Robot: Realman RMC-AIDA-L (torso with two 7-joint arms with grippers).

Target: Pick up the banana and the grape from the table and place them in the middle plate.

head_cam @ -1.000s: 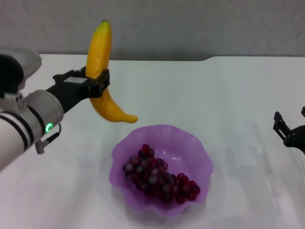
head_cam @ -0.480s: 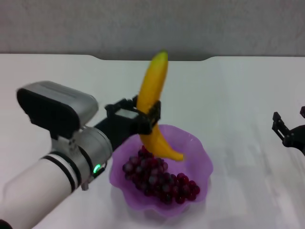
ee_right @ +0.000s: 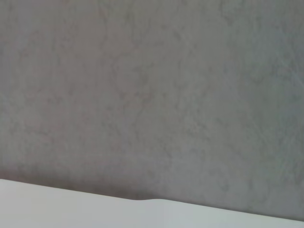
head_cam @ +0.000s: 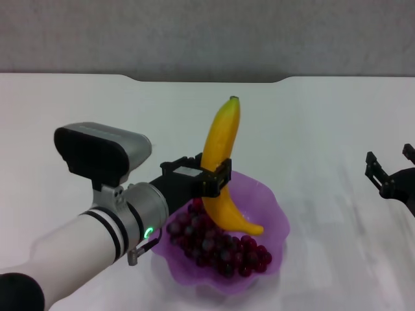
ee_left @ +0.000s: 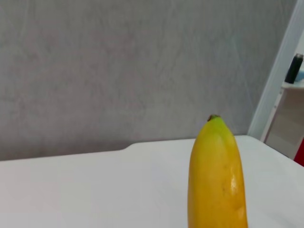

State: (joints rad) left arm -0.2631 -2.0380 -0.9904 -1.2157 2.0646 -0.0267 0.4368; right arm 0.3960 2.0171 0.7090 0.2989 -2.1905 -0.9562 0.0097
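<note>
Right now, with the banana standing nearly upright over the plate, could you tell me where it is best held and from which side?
Grip the banana around its thick middle, coming in level from the robot's left, as the left gripper does. It stands on end, stem tip up and lower tip curving over the grapes in the plate, so its sides are the open faces. The right gripper is parked apart.

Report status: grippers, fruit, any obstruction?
Left gripper shut on banana, upright above middle plate. Grape already in plate. Right gripper open, parked aside. Nothing blocking.
</note>
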